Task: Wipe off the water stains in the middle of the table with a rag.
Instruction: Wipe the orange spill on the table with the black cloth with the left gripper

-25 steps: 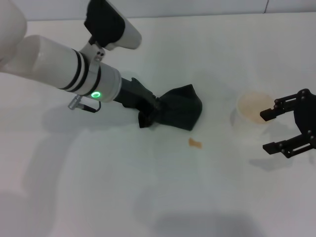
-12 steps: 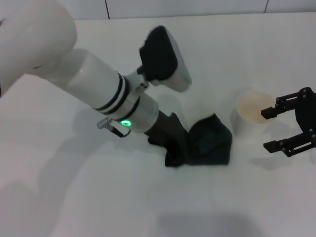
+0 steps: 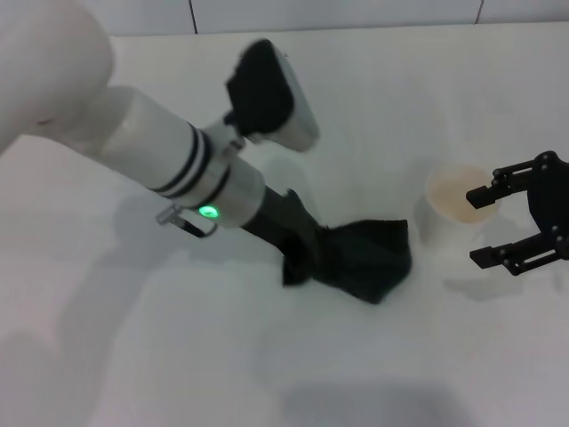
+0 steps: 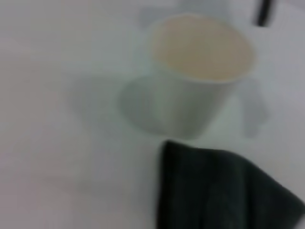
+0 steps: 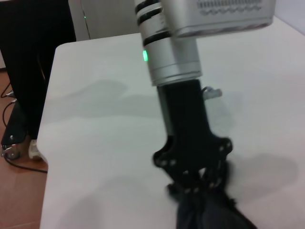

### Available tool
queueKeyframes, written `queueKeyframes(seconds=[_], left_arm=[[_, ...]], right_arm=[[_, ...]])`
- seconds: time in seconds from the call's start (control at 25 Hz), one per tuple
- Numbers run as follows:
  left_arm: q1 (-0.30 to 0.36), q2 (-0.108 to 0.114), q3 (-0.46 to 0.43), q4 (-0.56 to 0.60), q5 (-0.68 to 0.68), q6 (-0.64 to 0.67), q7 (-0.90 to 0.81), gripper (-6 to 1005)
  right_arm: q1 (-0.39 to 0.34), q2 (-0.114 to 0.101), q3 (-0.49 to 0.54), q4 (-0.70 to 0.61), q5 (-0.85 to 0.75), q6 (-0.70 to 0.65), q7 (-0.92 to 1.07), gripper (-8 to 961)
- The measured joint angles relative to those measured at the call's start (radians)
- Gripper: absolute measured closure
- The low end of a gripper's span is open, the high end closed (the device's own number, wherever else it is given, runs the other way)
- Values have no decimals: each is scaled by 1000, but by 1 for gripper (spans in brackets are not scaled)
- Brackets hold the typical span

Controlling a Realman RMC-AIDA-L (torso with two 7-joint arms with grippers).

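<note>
The left gripper [image 3: 307, 258] presses the rag [image 3: 364, 258] down onto the table [image 3: 133, 356], its dark fingers clenched on the cloth's bunched near edge; in the right wrist view the same gripper [image 5: 193, 183] stands almost upright over the rag [image 5: 209, 212]. The table is a wide, plain white top, and past its left edge that view shows a brown floor with cables and a dark panel. A translucent whitish cup [image 3: 456, 203] stands upright just beside the rag, on its right; the left wrist view shows the cup [image 4: 200, 71] close behind the cloth [image 4: 224, 191]. The right gripper [image 3: 507, 222] hangs by the cup's right side with its jaws spread, holding nothing. The water stains are not visible; the rag lies spread over the middle of the table.
</note>
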Motion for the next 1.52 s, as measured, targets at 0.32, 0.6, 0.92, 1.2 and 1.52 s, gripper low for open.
queueKeyframes(seconds=[0.32,0.6,0.92,1.2,1.52], left_arm=[[1,3,-355,-45,174,-37,-36,938],[2,-1,-366,-45,194,-22,-6,939],[-10,-2,-89,-27,61,39,37,939],[55,-5,-4,127,48,111,34,940],[116,-1,-103,173,137,95,2,941]], right_arm=[[10,7,-3,-1,0,7,0,190],[26,9,-8,2,0,8,0,190],[24,8,-2,0,-4,9,2,189],[16,6,0,-2,-3,19,7,189],[6,9,-1,-7,-3,18,7,190]])
